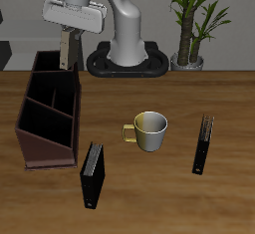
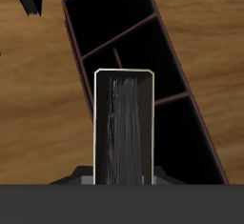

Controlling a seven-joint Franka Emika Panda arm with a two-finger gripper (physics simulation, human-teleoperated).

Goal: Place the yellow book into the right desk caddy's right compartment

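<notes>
My gripper (image 1: 67, 35) is shut on the yellow book (image 1: 67, 52), a thin grey-covered book that hangs upright below the fingers. It hovers just above the back end of the right desk caddy (image 1: 40, 128), a dark brown open-topped box with inner dividers. The rectangular end section (image 1: 57, 71) lies right under the book. In the wrist view the book (image 2: 124, 123) fills the middle, held at its near end by my gripper (image 2: 124, 181), with the caddy (image 2: 119, 47) and its dividers behind it.
A yellow-and-white mug (image 1: 149, 130) stands mid-table. One black book (image 1: 92, 175) lies by the caddy's front corner, another (image 1: 203, 143) beyond the mug. A potted plant (image 1: 191, 24) and the robot base (image 1: 127, 57) stand at the back.
</notes>
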